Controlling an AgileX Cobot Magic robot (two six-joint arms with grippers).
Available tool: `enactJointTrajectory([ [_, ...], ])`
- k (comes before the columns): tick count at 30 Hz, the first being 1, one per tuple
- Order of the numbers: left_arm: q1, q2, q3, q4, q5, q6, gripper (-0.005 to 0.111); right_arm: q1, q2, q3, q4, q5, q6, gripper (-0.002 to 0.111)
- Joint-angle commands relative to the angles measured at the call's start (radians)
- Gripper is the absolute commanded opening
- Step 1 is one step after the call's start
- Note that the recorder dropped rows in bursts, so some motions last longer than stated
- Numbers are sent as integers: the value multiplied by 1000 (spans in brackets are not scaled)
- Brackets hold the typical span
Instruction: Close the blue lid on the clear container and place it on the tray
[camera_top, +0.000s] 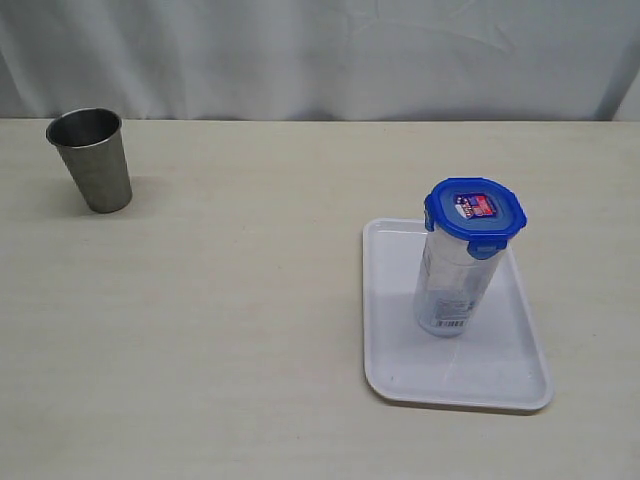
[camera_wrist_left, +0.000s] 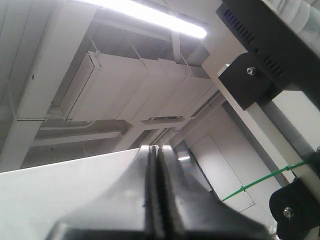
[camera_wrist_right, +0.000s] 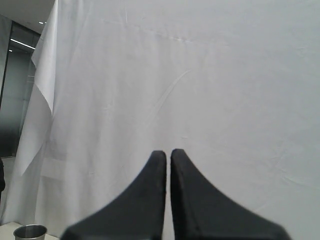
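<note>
The clear container (camera_top: 455, 290) was seen upright on the tray (camera_top: 400, 370), right side of the counter (camera_top: 230, 330), w/ the blue lid (camera_top: 474, 212) seated on top. A steel cup (camera_top: 92, 160) was set far left. The left fingers (camera_wrist_left: 142, 175) & right fingers (camera_wrist_right: 152, 185) were pressed together, nothing held.

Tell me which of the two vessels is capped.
The clear container standing on the tray: the blue lid sits on its mouth. The steel cup, far left, is open-topped.

Layout on the table (camera_top: 250, 350)
Blue lid (camera_top: 475, 211) on clear plastic container (camera_top: 448, 285), upright on white tray (camera_top: 400, 362), right; steel cup (camera_top: 92, 160) behind, far left.
</note>
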Motion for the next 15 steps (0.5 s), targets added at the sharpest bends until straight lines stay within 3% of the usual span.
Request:
enactJointTrajectory([
  [1,0,-3,4,-6,4,-8,0,0,-3,4,-3,2,-10,4],
  [5,0,-3,4,-20,11,-8,0,0,-3,4,-3,2,-10,4],
  [10,0,-3,4,-275,82,-8,0,0,-3,4,-3,2,-10,4],
  [12,0,-3,4,-479,134,39,0,0,-3,4,-3,2,-10,4],
  [15,0,-3,4,-906,173,163,0,0,-3,4,-3,2,-10,4],
])
